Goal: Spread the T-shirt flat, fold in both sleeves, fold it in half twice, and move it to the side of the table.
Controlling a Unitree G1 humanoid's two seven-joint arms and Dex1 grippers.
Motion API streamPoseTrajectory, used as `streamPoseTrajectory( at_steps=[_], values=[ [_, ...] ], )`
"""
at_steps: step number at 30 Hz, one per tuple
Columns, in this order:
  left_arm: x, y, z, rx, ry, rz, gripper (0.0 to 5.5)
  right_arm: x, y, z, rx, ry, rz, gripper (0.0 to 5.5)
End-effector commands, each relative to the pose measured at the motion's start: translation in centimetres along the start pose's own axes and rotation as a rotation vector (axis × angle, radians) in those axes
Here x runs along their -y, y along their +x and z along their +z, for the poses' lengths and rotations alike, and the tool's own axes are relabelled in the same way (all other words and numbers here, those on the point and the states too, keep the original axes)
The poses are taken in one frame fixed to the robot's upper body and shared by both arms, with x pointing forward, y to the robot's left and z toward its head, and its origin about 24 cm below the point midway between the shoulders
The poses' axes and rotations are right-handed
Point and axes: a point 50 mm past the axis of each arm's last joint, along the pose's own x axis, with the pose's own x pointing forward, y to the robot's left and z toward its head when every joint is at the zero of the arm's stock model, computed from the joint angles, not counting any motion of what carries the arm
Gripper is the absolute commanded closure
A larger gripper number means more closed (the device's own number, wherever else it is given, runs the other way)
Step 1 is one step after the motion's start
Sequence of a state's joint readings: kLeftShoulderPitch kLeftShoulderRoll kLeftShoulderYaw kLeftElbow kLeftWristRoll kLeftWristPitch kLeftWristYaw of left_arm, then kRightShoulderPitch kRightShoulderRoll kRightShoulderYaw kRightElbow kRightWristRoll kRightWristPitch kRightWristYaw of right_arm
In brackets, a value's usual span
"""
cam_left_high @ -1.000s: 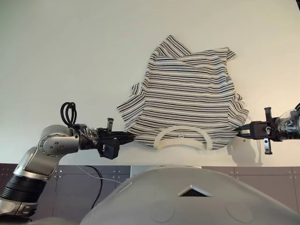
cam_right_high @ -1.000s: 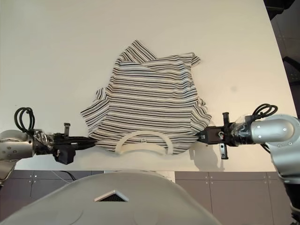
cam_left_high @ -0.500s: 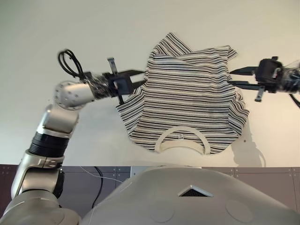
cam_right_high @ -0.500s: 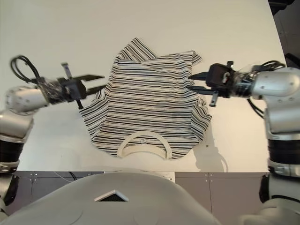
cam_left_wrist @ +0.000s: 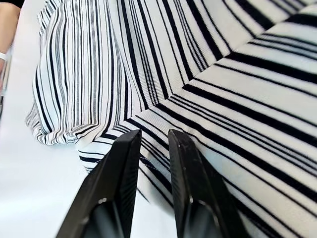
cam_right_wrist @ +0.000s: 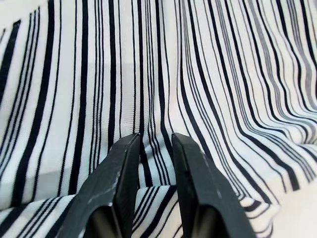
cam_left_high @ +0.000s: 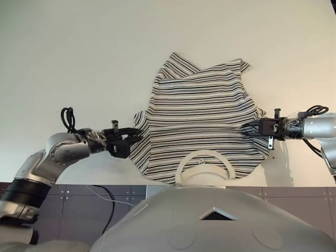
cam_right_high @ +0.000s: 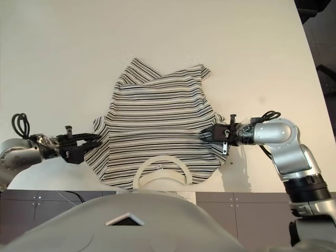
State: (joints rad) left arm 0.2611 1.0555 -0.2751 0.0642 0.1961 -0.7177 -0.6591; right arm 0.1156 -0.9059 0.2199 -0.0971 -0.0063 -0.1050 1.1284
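On the table (cam_left_high: 63, 63) the T-shirt (cam_left_high: 199, 105) lies rumpled, not yet flat; left gripper (cam_left_high: 138, 134) and right gripper (cam_left_high: 246, 130) pinch its sides; all folding remains

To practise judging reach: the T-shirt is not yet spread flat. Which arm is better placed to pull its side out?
Probably the right. The right gripper sits well onto the T-shirt, its fingers pinching striped cloth; the left gripper only meets the shirt's edge.
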Motion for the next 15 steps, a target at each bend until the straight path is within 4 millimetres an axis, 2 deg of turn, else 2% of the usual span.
streamPoseTrajectory(
  at_steps=[1, 3, 5, 7, 11, 13, 15],
  values=[
    [1.9, -1.1, -0.6, -0.071, -0.048, -0.115, 4.49, -3.1, 1.1, -0.2, -0.010, 0.077, 0.117, 4.33],
    [1.7, -1.4, -0.7, -0.083, -0.058, -0.095, 4.49, -2.7, 0.5, 1.2, 0.052, 0.083, 0.113, 4.33],
    [0.2, -1.8, -0.8, -0.077, -0.066, -0.021, 4.49, -0.8, -0.7, 2.3, 0.104, 0.090, 0.042, 4.33],
    [-3.2, -1.8, 0.3, 0.003, -0.096, 0.122, 4.49, 2.2, -2.2, 3.0, 0.140, 0.091, -0.068, 4.33],
    [-10.5, -1.6, 4.3, 0.239, -0.158, 0.353, 4.49, 7.9, -4.5, 3.1, 0.125, 0.056, -0.267, 4.33],
    [-13.0, -0.7, 5.5, 0.302, -0.163, 0.392, 4.49, 10.8, -4.5, 2.5, 0.070, 0.015, -0.396, 4.33],
    [-15.1, 1.3, 5.2, 0.277, -0.140, 0.414, 4.49, 13.3, -3.3, 1.9, 0.013, -0.034, -0.486, 4.33]
  ],
)
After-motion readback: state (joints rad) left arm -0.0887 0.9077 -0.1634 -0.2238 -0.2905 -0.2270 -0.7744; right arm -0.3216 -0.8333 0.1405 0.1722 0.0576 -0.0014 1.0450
